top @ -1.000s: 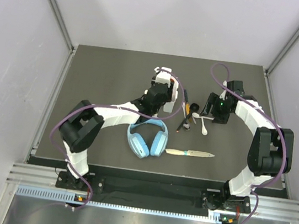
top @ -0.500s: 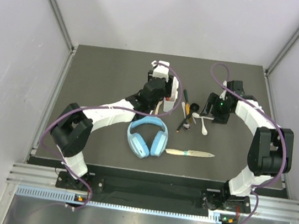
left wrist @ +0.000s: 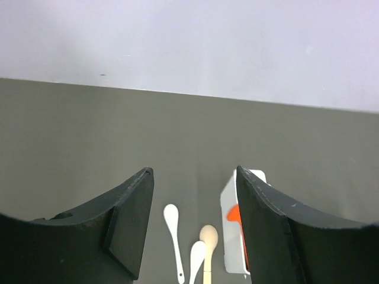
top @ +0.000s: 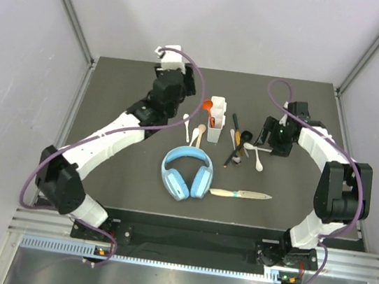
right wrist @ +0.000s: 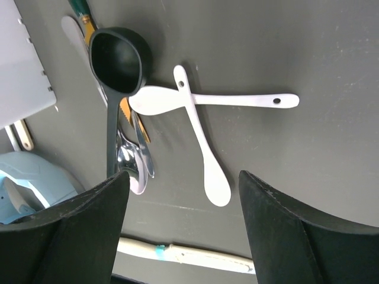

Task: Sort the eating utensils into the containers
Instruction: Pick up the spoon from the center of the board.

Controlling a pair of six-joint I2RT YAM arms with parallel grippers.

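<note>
From above, you see the caddy [top: 216,126] on the desk [top: 135,177] holding the red spoon [top: 210,107], with a pile [top: 236,149] of utensils just right of it.

Left wrist: your left hand [left wrist: 193,173] gapes wide and empty, with the caddy below.

Right wrist: your right hand [right wrist: 183,175] is spread, empty, over crossed white spoons [right wrist: 217,184].

Even, diffuse overhead light, soft short shadows, no glare; near fingers [right wrist: 77,231] slightly soft, the rest sharp.
</note>
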